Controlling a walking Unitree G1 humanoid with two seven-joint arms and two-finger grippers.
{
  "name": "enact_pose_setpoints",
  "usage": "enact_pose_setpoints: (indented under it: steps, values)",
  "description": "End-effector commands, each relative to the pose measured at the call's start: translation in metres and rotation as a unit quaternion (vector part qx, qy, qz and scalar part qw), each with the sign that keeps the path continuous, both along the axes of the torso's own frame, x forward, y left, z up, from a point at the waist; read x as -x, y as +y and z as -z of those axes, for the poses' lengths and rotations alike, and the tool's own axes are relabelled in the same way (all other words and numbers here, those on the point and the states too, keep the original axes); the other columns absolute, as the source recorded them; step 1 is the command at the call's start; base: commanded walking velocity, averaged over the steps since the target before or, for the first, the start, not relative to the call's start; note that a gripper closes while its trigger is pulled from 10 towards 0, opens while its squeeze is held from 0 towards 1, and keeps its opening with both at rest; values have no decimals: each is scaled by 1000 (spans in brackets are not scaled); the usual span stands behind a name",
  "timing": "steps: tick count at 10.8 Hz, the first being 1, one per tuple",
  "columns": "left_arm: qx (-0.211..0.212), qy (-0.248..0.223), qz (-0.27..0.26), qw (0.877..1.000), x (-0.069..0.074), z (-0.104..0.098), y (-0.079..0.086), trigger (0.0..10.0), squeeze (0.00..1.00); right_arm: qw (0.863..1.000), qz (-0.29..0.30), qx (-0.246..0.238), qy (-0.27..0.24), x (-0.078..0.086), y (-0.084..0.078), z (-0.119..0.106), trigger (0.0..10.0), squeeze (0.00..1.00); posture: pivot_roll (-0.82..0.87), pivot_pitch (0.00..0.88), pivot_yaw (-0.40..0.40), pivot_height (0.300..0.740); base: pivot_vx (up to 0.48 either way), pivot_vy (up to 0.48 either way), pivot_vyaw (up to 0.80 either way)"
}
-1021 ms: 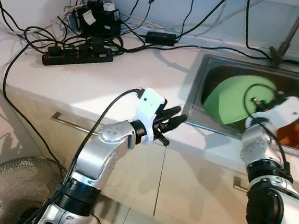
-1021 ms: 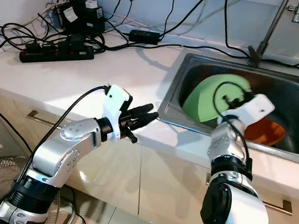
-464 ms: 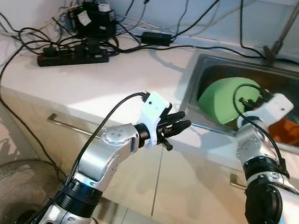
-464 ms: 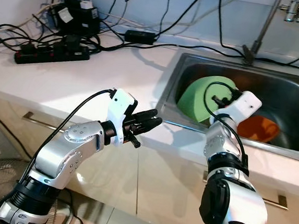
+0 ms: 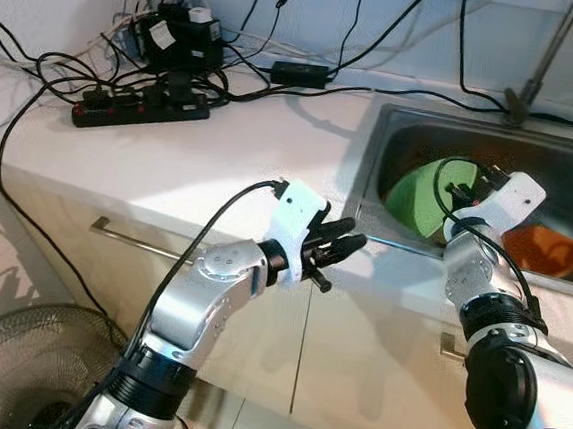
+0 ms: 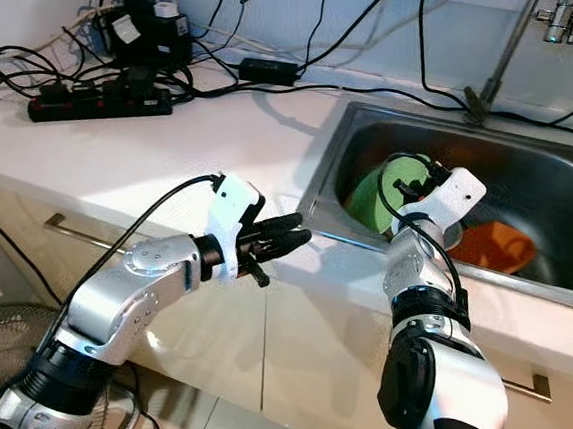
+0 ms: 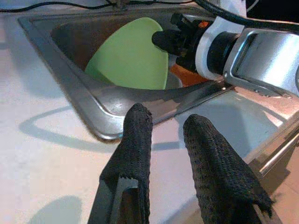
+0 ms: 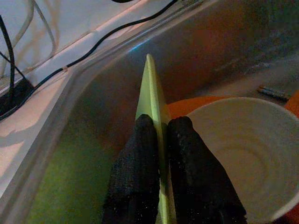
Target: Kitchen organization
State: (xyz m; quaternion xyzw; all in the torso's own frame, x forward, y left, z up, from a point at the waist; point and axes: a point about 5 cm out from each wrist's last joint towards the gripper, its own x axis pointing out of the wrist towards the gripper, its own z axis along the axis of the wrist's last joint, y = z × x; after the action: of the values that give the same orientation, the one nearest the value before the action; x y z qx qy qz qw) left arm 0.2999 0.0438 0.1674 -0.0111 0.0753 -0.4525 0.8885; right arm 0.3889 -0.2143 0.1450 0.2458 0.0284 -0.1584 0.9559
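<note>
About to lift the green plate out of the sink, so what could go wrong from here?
The right claw pinches only the thin rim of the round green plastic plate, standing on edge, so it may twist or slip free. A white bowl and an orange bowl sit close beside it and could be knocked. Lifting may scrape the plate against the steel sink wall.
</note>
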Motion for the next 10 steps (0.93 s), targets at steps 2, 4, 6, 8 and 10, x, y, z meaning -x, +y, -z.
enact_pose_setpoints:
  steps: [2,4,6,8,10]
  values:
    - [-1,-2,1,1000,2,-2,0,10000,0,1000,-14,6,-6,-5,6,-8,10000,0,252,0,24,725,0,0,0]
    - [-1,-3,1,1000,2,-2,0,10000,0,1000,-10,15,-8,-5,4,-9,10000,1000,251,0,25,725,0,0,0]
    - [-3,-3,0,1000,1,-1,0,10000,0,999,-15,44,-13,-5,6,-12,10000,0,254,0,24,725,0,0,0]
    - [-5,-4,0,1000,1,-1,1,10000,0,996,-8,86,-20,-5,3,-17,10000,0,255,0,25,725,0,0,0]
    - [-9,-5,2,1000,1,0,0,10000,0,978,18,206,-32,-4,-4,-30,10000,0,250,0,27,725,0,0,0]
